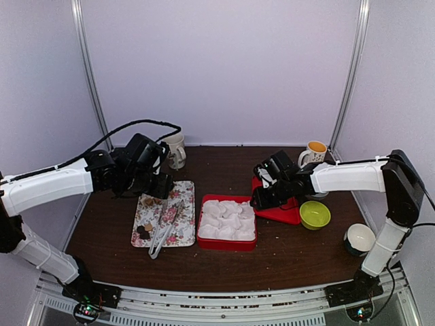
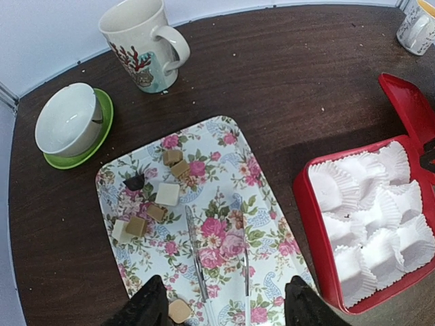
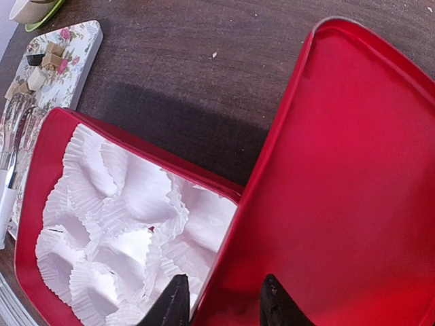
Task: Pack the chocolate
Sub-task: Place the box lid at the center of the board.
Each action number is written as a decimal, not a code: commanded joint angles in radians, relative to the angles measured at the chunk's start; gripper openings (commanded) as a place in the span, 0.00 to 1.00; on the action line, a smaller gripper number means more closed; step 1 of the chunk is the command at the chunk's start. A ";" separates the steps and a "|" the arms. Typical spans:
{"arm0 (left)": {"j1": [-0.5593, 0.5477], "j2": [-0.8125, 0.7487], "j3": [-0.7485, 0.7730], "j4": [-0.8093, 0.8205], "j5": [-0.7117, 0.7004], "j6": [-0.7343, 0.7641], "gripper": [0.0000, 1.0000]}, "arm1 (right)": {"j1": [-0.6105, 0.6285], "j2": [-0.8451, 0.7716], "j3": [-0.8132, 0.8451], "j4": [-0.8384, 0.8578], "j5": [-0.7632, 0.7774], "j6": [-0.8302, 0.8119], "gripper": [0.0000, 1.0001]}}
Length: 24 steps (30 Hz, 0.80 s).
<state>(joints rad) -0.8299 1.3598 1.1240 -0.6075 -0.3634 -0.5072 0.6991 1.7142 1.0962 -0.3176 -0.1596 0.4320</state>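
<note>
The chocolate is several small cubes, tan, pale and dark, lying loose on the floral tray, and it shows as small dots on that tray in the top view. Metal tongs lie on the tray too. My left gripper hangs open above the tongs, holding nothing. The red box holds white paper cups, all empty. Its red lid lies to its right. My right gripper is closing, its fingers standing astride the lid's left edge.
A patterned mug and a white bowl on a green saucer stand behind the tray. A yellow-filled mug, a green bowl and a white bowl sit on the right side of the table.
</note>
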 commanded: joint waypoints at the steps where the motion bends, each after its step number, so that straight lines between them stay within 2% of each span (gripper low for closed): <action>1: 0.009 0.028 0.040 -0.031 -0.048 -0.012 0.61 | 0.001 0.009 0.015 -0.042 0.051 0.016 0.32; 3: 0.008 0.030 0.038 -0.031 -0.049 -0.015 0.61 | -0.001 -0.001 0.005 -0.047 0.065 0.016 0.27; 6: 0.009 0.030 0.032 -0.024 -0.040 -0.017 0.61 | -0.009 -0.025 -0.016 -0.047 0.073 0.017 0.14; 9: 0.009 0.031 0.029 -0.021 -0.040 -0.019 0.60 | -0.023 -0.043 -0.038 -0.041 0.068 0.016 0.09; 13: 0.009 0.040 0.025 -0.016 -0.033 -0.026 0.60 | -0.032 -0.052 -0.057 -0.028 0.060 0.016 0.09; 17: 0.009 0.048 0.014 -0.004 0.008 -0.037 0.62 | -0.035 -0.057 -0.062 -0.018 0.058 0.009 0.20; 24: 0.009 0.031 -0.075 0.049 0.158 -0.047 0.65 | -0.036 -0.259 -0.161 0.095 0.171 -0.059 0.23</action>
<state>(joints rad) -0.8288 1.4021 1.1072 -0.6159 -0.3077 -0.5377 0.6666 1.5894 0.9871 -0.3145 -0.0895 0.4286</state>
